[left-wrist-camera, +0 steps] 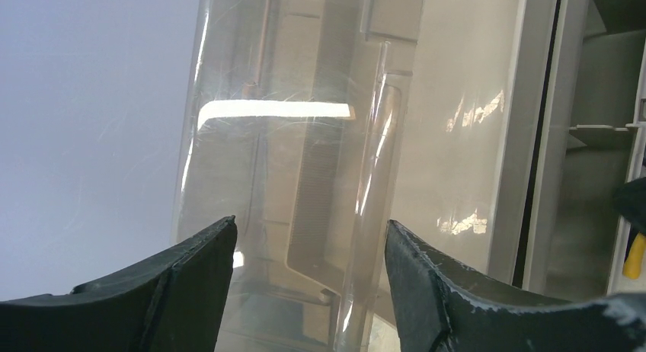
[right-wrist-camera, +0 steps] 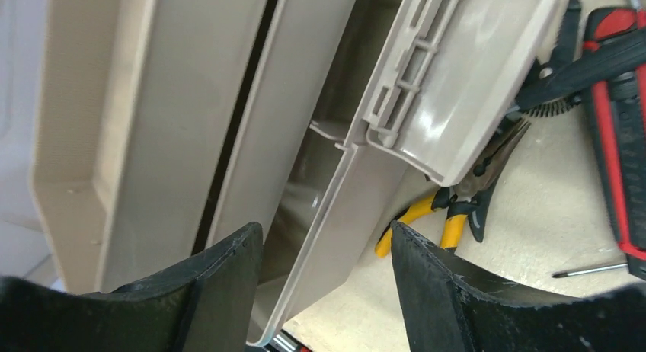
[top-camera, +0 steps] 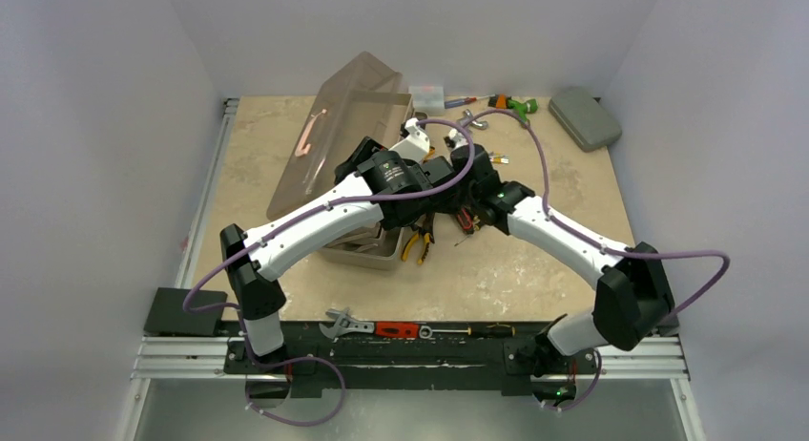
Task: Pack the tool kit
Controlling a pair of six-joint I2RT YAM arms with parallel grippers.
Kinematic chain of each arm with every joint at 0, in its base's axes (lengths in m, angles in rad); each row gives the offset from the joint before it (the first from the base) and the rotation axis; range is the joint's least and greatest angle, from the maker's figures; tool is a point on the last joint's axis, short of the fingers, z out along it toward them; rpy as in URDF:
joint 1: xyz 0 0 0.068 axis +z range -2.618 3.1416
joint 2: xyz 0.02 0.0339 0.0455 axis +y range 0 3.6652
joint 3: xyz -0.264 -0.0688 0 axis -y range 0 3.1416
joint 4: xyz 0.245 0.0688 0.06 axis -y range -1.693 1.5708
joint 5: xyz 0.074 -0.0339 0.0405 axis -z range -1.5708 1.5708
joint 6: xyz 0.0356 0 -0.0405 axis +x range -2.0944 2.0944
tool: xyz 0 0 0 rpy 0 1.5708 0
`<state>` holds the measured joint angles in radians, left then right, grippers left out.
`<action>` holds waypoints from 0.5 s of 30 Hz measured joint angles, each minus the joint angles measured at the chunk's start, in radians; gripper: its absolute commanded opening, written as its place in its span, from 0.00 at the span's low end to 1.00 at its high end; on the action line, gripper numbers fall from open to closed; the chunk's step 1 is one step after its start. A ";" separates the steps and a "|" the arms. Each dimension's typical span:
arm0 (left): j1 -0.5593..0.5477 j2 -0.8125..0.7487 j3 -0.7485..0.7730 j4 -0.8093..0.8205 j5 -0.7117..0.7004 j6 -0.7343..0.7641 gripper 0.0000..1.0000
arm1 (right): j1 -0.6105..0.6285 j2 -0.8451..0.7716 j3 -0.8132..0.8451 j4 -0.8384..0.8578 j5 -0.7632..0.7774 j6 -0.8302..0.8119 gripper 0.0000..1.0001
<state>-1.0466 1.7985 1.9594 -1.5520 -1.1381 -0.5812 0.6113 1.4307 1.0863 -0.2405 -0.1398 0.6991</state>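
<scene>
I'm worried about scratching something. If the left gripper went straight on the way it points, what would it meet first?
Most likely the toolbox's translucent lid, which fills the view between the open jaws of the left gripper; how near it is, I cannot tell.

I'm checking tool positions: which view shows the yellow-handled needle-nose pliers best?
Right wrist view: the yellow-handled needle-nose pliers appear large, partly hidden by the tan plastic tray. Top view shows them small and distant; left wrist only an unidentifiable yellow sliver.
</scene>
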 measured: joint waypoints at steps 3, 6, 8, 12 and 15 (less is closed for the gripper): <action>0.000 0.000 0.000 0.000 0.000 -0.001 0.63 | 0.046 0.047 0.000 -0.006 0.026 0.000 0.58; 0.000 0.000 -0.010 0.002 -0.002 -0.002 0.58 | 0.072 0.091 0.000 -0.015 0.047 0.000 0.56; -0.001 -0.002 -0.021 0.003 -0.008 -0.002 0.56 | 0.082 0.113 0.000 -0.017 0.062 0.000 0.54; -0.001 -0.003 -0.033 0.011 -0.025 -0.003 0.51 | 0.087 0.134 0.000 -0.005 0.071 0.006 0.45; -0.001 -0.008 -0.043 0.013 -0.045 -0.004 0.48 | 0.091 0.135 0.000 0.006 0.071 0.009 0.32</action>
<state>-1.0477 1.7901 1.9167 -1.5391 -1.1828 -0.5854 0.7021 1.5658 1.0863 -0.2340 -0.0689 0.7078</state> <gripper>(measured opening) 0.507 0.425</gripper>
